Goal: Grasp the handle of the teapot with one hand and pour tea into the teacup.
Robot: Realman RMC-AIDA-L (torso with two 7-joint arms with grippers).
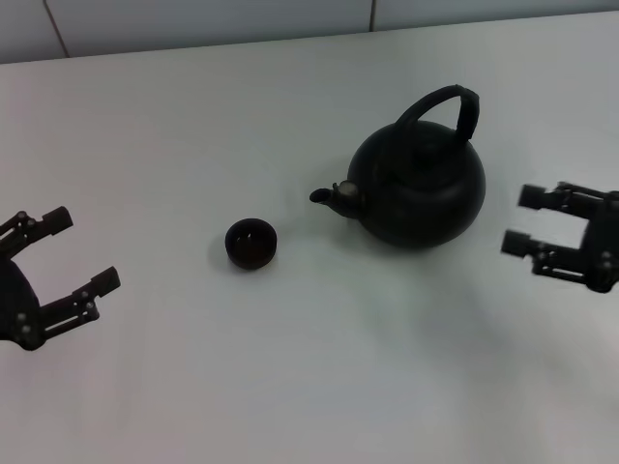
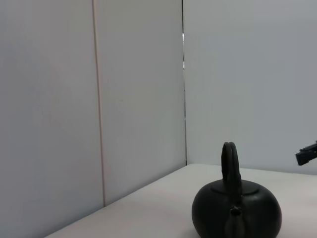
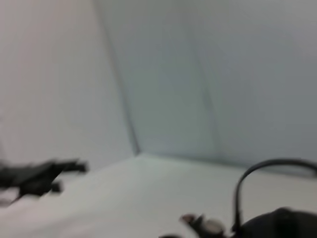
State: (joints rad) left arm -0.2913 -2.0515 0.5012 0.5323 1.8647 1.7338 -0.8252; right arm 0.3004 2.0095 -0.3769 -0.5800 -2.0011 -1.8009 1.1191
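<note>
My right claw (image 1: 517,220) hung wide and held nothing, low over the bench (image 1: 319,387) near its right edge, fingers pointing toward nine o'clock. Just beyond the fingertips in that same direction sat the pot (image 1: 419,184), upright on the bench and apart from me. Its handle (image 1: 447,103) arched over the lid, running from about eight to two o'clock, its near foot on my side. The spout (image 1: 329,194) pointed to nine o'clock, straight at the cup (image 1: 250,243), which stood upright a little past the spout with bare bench between them. My left claw (image 1: 66,251) was also wide and held nothing, well out at nine o'clock beyond the cup. I judged the right claw the nearer to the handle. Bare bench lay all round pot and cup.
</note>
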